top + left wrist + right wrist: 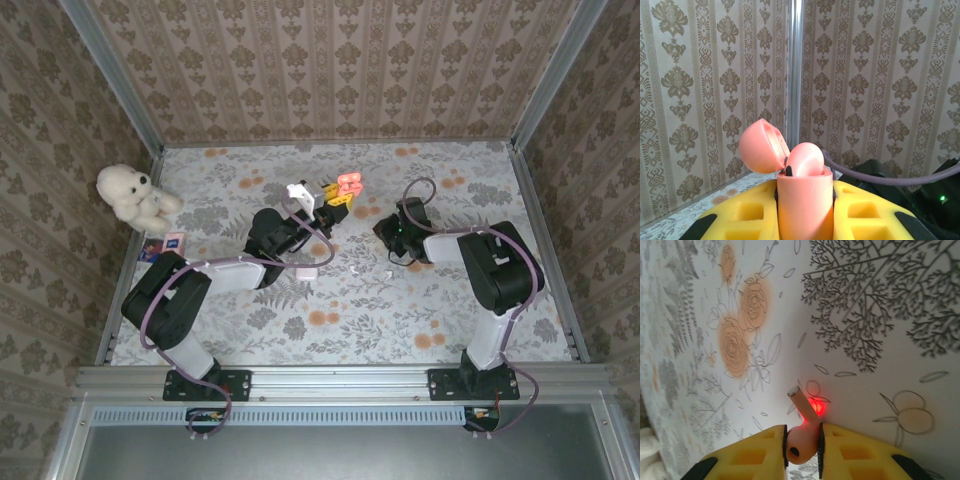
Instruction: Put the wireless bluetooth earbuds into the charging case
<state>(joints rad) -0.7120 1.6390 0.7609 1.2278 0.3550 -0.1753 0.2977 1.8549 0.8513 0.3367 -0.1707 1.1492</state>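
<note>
Earbud: orange-red bud [804,410] pinched between the right gripper's [803,434] yellow pads, stem pointing out past the fingertips toward the table.
Right gripper: clenched on the bud, hanging close over the surface.
Surface below that hand: pale cloth [865,300] printed with grey ferns and orange blossoms; a red glow [816,406] beside the stem.
Charging case: peach-pink case [805,215] clamped upright in the left gripper [805,189], lid [760,147] tipped open toward that hand's left finger.
Left gripper: clenched on the case, raised off the table.
Room ahead of the left hand: damask-patterned walls [880,75] meeting at an aluminium corner post [795,65].
Far left: white plush bear [133,194] against the wall, well apart from both hands.
</note>
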